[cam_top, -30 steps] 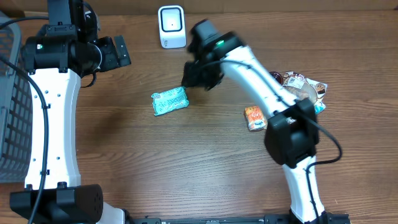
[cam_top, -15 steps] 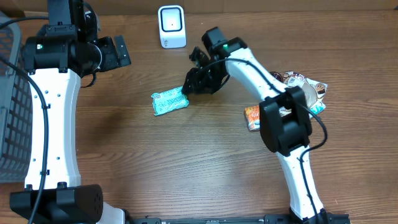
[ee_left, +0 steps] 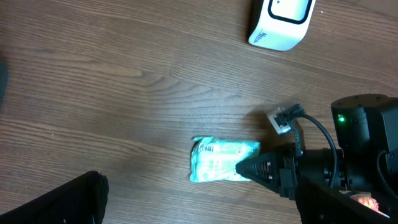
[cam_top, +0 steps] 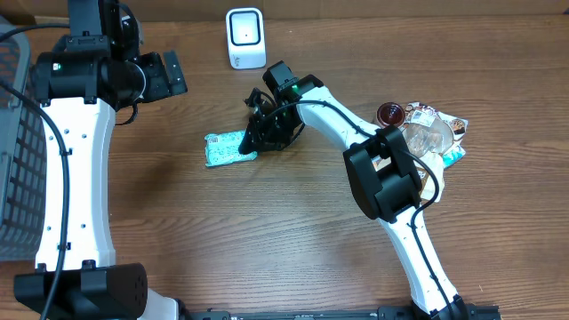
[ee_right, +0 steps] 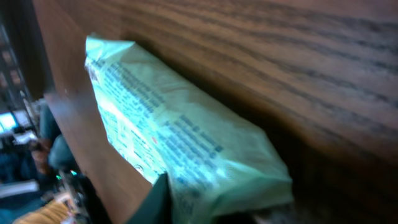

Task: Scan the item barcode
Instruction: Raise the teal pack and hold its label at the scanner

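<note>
A teal snack packet (cam_top: 227, 148) lies flat on the wooden table, printed side up, and also shows in the left wrist view (ee_left: 217, 159). My right gripper (cam_top: 252, 145) reaches in from the right, its jaws shut on the packet's right end (ee_left: 244, 168). The right wrist view is filled by the packet (ee_right: 180, 143), with one dark finger (ee_right: 155, 202) pressed against it. The white barcode scanner (cam_top: 245, 37) stands at the back of the table (ee_left: 281, 22). My left gripper (cam_top: 169, 75) hangs open and holds nothing, up and to the left of the packet.
A heap of other snack items (cam_top: 431, 129) lies to the right, behind the right arm. A grey mesh basket (cam_top: 13, 151) stands at the table's left edge.
The right gripper has come down to the packet's right end and shut on it. The packet has slid a little to the left. The left arm has not moved.
</note>
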Available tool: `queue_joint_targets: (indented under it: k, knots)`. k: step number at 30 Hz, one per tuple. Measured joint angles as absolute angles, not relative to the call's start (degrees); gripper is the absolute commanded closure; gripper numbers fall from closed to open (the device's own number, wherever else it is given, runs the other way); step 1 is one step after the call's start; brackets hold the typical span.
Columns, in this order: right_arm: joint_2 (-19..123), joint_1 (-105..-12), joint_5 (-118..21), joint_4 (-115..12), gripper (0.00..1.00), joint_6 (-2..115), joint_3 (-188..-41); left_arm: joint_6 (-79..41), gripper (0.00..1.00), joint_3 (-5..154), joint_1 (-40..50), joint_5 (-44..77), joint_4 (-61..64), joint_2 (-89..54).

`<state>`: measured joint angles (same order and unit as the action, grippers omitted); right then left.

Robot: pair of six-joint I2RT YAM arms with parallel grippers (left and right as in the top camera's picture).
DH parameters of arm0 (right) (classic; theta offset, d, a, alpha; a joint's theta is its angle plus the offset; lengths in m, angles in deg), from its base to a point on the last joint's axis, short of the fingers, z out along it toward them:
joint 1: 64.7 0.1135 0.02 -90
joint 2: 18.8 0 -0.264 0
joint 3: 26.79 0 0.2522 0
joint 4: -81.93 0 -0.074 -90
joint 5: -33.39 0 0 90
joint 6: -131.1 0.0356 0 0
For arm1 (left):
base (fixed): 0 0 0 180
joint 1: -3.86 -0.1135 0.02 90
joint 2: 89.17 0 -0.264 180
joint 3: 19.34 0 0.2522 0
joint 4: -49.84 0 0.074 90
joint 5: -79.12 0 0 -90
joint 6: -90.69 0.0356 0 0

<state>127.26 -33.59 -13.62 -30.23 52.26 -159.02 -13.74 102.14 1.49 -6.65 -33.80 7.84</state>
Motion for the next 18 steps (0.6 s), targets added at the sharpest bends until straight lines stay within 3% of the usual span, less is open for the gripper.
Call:
queue_joint_targets:
  k: [11,18]
  knots:
    - [124.7,-39.3,-12.2,-24.7,0.96,52.9,-158.7,-13.7,0.0,102.1,1.5,-6.7,-33.8,7.8]
    - [103.8,-41.2,-13.9,-20.8,0.96,50.7,-158.1,-13.7,0.01,102.1,1.5,-6.7,-33.8,7.8]
